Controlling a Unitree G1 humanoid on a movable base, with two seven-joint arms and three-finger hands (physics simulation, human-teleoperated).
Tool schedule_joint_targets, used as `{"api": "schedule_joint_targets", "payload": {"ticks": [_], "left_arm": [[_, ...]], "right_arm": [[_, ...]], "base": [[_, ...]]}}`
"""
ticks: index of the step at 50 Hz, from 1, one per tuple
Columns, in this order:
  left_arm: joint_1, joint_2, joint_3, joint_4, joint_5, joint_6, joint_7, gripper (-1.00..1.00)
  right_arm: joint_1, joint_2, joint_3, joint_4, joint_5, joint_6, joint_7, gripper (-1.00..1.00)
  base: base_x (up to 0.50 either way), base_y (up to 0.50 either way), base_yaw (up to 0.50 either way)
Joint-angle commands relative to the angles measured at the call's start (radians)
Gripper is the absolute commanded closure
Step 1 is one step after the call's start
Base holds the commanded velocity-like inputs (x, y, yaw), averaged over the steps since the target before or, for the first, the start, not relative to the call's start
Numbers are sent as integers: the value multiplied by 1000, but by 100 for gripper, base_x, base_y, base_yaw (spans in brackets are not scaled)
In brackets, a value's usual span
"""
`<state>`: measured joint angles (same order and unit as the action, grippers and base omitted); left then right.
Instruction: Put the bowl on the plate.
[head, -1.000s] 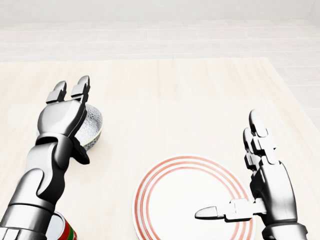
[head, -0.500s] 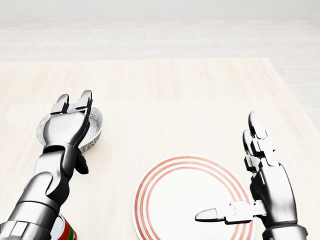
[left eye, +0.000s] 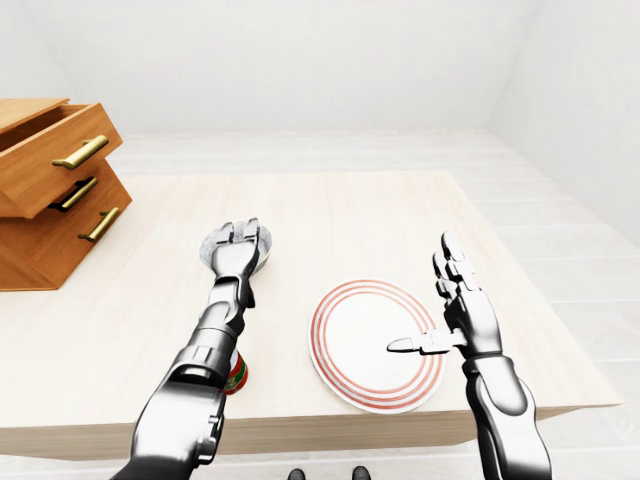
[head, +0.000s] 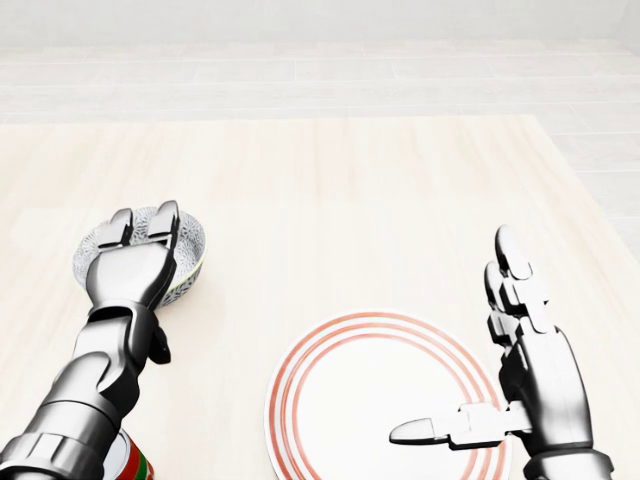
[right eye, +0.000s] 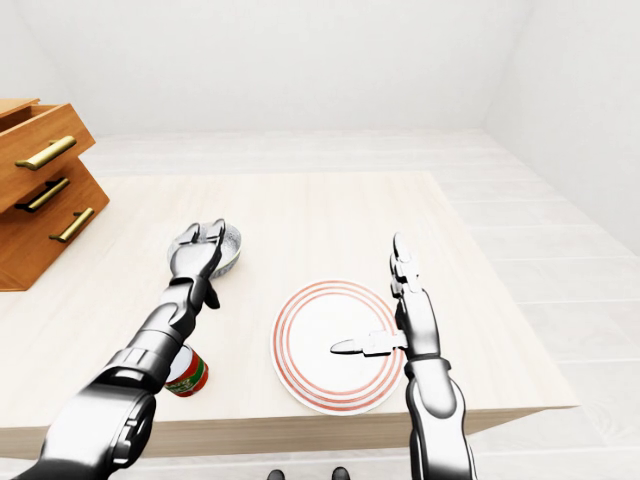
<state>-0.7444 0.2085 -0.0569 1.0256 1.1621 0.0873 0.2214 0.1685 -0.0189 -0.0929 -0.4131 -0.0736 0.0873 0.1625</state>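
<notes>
Under the silver left hand, beneath its outstretched fingers: small grey speckled bowl, sitting on the pale wooden table. Nothing clasped, fingers laid flat, thumb splayed aside. Right of that hand, well apart: round white plate with red rings. Over the plate's right edge, silver right hand spread wide, thumb pointing across. By the left forearm, red-and-green can.

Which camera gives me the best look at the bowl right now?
Head view: the bowl is largest there, its patterned rim showing on both sides of the left hand covering its middle. Both eye views show it small, mostly hidden by that hand.
</notes>
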Motion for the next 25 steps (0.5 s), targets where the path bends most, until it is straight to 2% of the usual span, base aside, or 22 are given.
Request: {"api": "schedule_joint_targets", "payload": {"ticks": [1, 25], "left_arm": [[-21, 2, -12, 80, -4, 0, 47, -100], [-33, 9, -23, 166, -20, 0, 88, -100]], "right_arm": [[-5, -1, 0, 18, -2, 0, -1, -100], [0, 0, 3, 30, -3, 0, -3, -100]], "base": [[0, 0, 0], [0, 0, 0]]}}
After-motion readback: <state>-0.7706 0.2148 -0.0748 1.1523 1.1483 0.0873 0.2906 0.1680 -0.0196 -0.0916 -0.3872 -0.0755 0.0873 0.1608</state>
